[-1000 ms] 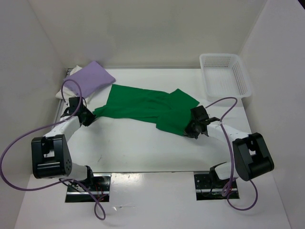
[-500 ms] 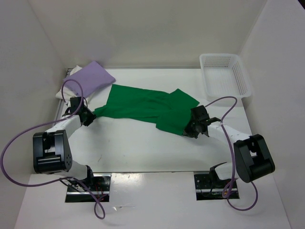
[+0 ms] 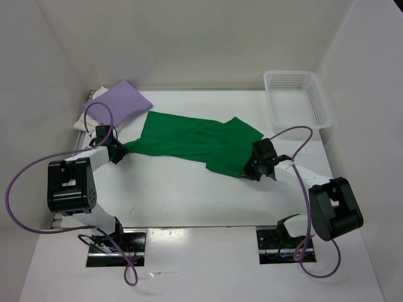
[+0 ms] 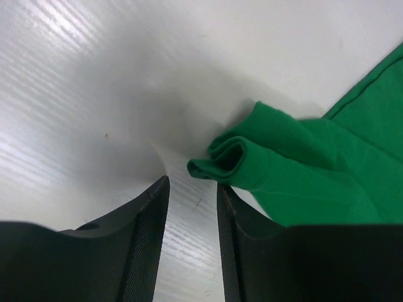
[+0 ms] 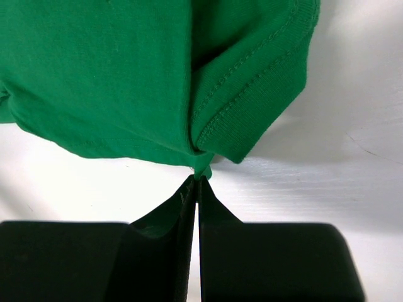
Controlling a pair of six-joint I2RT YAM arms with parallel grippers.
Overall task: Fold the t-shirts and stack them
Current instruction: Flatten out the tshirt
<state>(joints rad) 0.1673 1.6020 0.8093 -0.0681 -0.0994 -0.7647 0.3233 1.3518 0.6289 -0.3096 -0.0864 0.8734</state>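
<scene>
A bright green t-shirt (image 3: 189, 141) lies spread across the middle of the table, partly folded. Its rolled left corner (image 4: 233, 160) lies on the table just beyond my left gripper (image 4: 192, 189), whose jaws stand open with only bare table between them. My right gripper (image 5: 197, 179) is shut on the green t-shirt's lower right edge (image 5: 208, 165), a small pinch of cloth at the fingertips. A folded lilac t-shirt (image 3: 123, 100) lies at the back left, on top of a white t-shirt (image 3: 85, 119) of which only an edge shows.
A white plastic lattice basket (image 3: 296, 100) stands at the back right corner. Purple cables loop from both arms near the table's side edges. White walls close in the table on three sides.
My left gripper has opened and let go of the green t-shirt's left corner, which now rests on the table. The left arm's base has swung slightly. The right gripper keeps its hold.
</scene>
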